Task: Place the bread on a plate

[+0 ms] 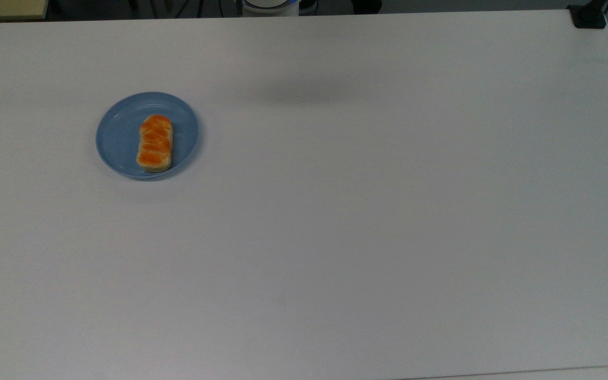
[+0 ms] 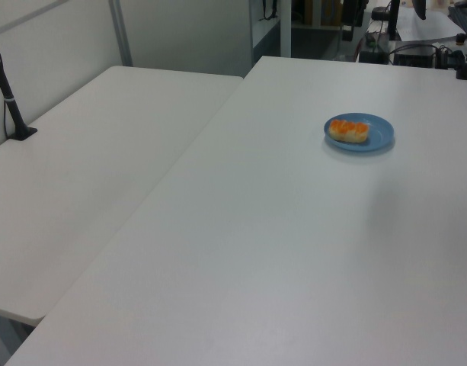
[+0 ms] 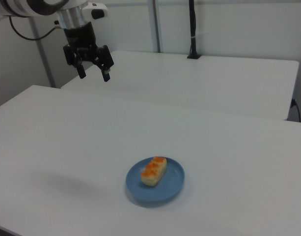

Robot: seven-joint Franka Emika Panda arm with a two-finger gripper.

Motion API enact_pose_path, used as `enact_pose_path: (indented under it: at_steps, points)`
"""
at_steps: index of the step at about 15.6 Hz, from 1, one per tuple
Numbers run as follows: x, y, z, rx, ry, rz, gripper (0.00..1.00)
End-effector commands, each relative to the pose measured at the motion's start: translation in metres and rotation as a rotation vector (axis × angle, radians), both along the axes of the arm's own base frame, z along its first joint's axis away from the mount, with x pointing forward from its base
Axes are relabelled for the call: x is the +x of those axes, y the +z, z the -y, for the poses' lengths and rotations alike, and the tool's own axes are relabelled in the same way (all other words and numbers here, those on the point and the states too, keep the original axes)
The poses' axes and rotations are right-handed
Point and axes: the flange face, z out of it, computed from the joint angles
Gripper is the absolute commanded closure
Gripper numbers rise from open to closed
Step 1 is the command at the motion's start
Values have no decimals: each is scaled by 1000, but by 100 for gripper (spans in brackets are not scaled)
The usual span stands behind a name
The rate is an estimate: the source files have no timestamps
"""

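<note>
- While the bread [image 1: 155, 143] lies lengthwise on the plate [image 1: 119, 132], the top view's left half of the white tabletop [image 1: 367, 211] hosts both.
- Left view: loaf on plate, far right.
- Right view: claw [image 3: 94, 73] hangs high, spread wide, empty, well apart from the plate.

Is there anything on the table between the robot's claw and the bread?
No. In the right view the gripper hangs open, high above the table, and only bare tabletop lies between it and the bread on the plate.
</note>
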Motion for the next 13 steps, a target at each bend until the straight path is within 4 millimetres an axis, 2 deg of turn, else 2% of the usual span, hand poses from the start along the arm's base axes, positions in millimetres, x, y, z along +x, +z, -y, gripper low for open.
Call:
enact_pose_path:
  at_steps: [1, 2, 5, 13]
  points:
    - [-6, -2, 6, 19, 24, 0, 0]
    - [-7, -1, 13, 24, -7, 3, 0]
    - [-5, -2, 7, 49, -125, 13, 0]
    - [-5, -3, 13, 51, -110, 13, 0]
